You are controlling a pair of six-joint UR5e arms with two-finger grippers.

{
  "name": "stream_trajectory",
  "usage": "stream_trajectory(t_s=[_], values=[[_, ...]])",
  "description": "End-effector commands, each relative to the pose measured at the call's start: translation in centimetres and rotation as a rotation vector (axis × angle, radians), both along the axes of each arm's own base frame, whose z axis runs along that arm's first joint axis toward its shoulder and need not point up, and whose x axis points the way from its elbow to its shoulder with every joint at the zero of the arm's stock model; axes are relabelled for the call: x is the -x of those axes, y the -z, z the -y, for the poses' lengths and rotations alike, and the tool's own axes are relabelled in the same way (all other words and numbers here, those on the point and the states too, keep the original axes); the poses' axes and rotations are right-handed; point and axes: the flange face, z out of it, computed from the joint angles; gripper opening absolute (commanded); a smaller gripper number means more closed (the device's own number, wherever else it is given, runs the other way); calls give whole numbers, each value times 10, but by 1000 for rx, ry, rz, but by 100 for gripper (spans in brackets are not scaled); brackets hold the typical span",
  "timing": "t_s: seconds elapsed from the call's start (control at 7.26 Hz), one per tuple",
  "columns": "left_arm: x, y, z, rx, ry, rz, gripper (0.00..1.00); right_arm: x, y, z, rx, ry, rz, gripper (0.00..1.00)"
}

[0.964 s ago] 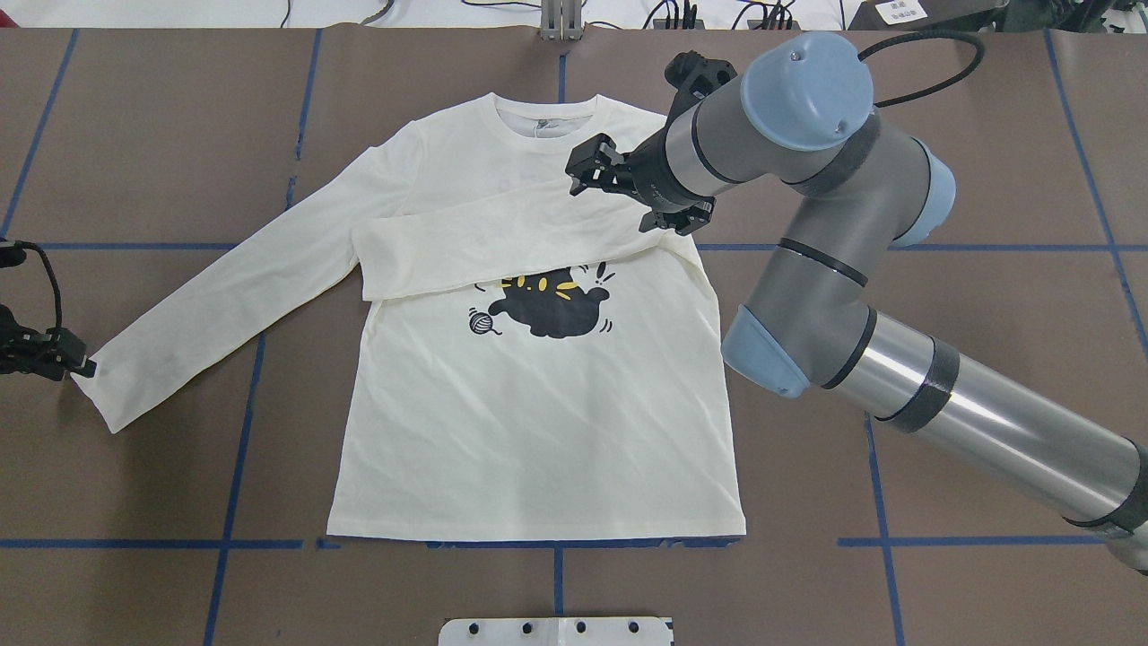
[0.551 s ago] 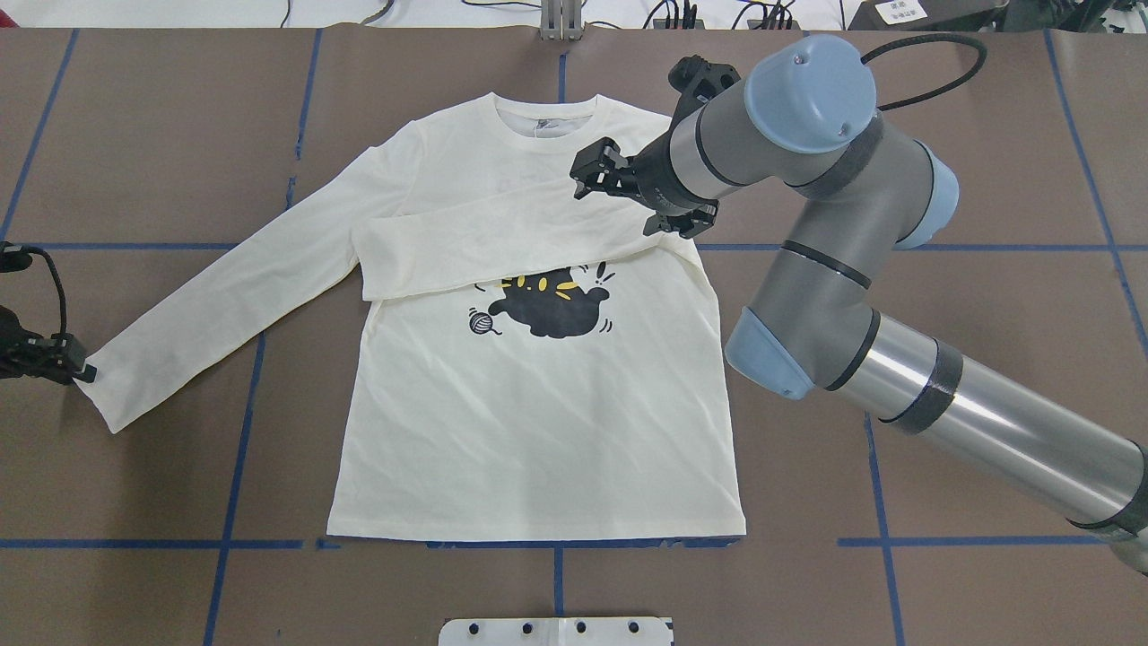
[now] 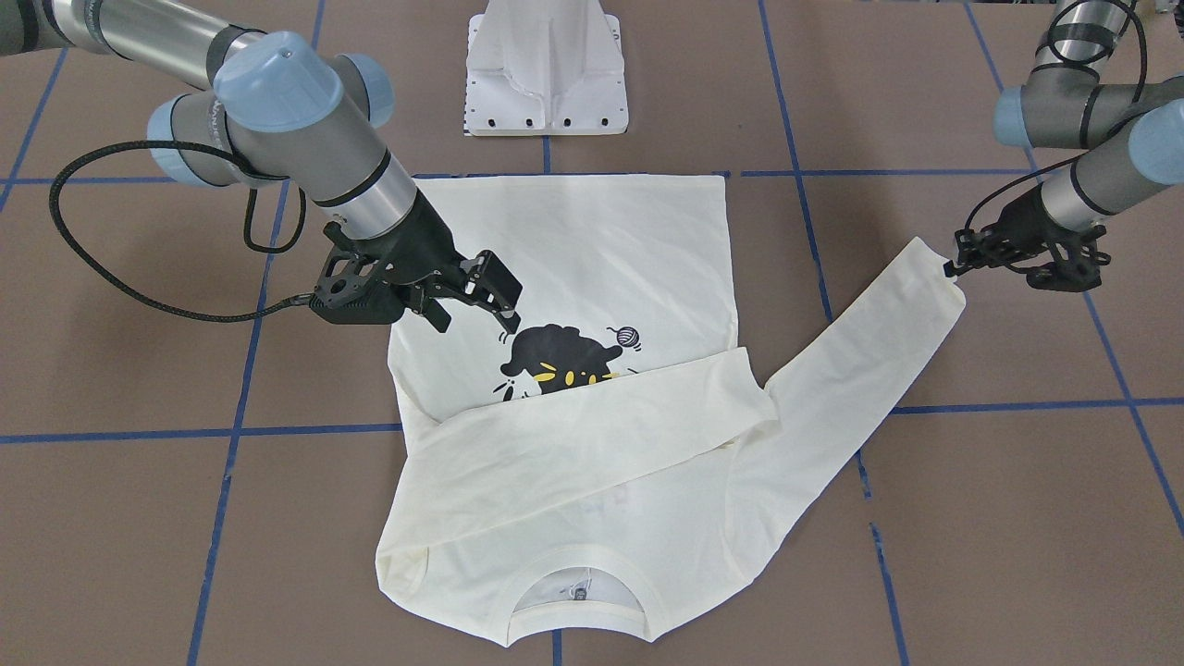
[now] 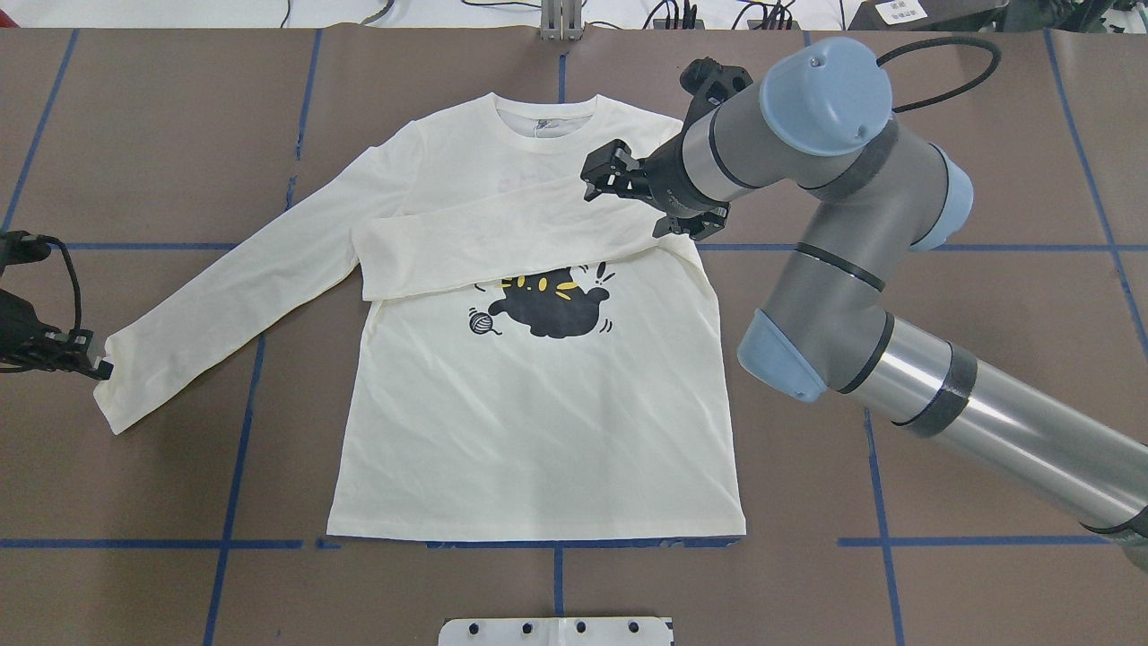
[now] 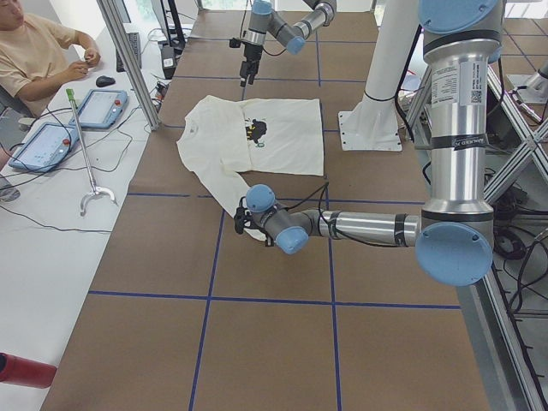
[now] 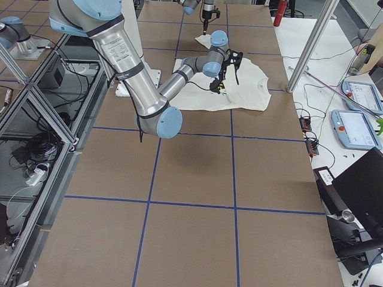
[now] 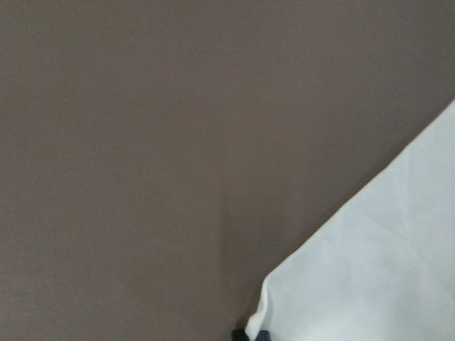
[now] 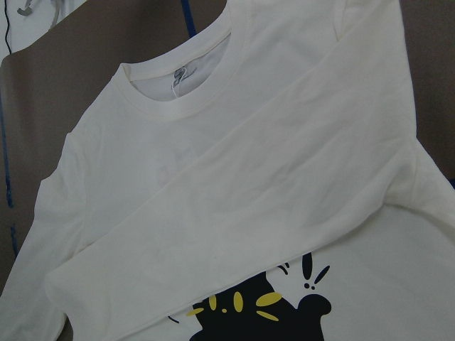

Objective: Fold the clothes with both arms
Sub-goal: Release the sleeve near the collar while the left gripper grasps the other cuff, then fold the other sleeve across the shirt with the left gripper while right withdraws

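The cream shirt (image 4: pixel 538 431) lies flat on the brown table with its black cat print (image 4: pixel 552 305) facing up. One sleeve (image 4: pixel 502 238) is folded across the chest. The other sleeve (image 4: pixel 242 278) stretches out sideways. My left gripper (image 4: pixel 92 365) is shut on that sleeve's cuff (image 3: pixel 939 277), and the left wrist view shows the cloth corner (image 7: pixel 370 284) at a fingertip. My right gripper (image 4: pixel 599 172) hovers open above the folded sleeve near the collar (image 8: pixel 185 92), holding nothing.
The white pedestal base (image 3: pixel 546 74) stands at the table's near edge behind the shirt's hem. Blue tape lines (image 4: pixel 238 449) cross the tabletop. A person sits at a side table with tablets (image 5: pixel 43 145) beyond the collar end.
My left gripper has moved inward toward the shirt body, and has just closed on the cuff. My right gripper has drawn back a little to the right above the folded sleeve.
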Motion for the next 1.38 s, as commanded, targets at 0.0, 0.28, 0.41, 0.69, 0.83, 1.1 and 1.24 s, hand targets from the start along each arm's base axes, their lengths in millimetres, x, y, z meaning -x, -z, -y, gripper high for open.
stream_trajectory(t_s=[0.0,0.28,0.41,0.69,0.83,1.1,1.24], values=[[-35,130,40,100,18,-173,0,-69,-42,-9,-31,45,-10,99],[-94,279,114,182,113,-267,0,-163,-111,0,-41,94,-49,99],[-129,353,142,189,183,-302,0,-193,-140,-8,-50,87,-81,99],[-212,456,175,129,280,-329,0,-229,-177,-15,-58,74,-130,100],[-269,484,168,99,310,-321,0,-245,-191,-17,-68,68,-151,100],[-349,521,145,57,340,-324,0,-277,-214,-25,-101,67,-190,100],[-379,515,140,32,367,-336,0,-283,-220,-28,-101,68,-194,100]])
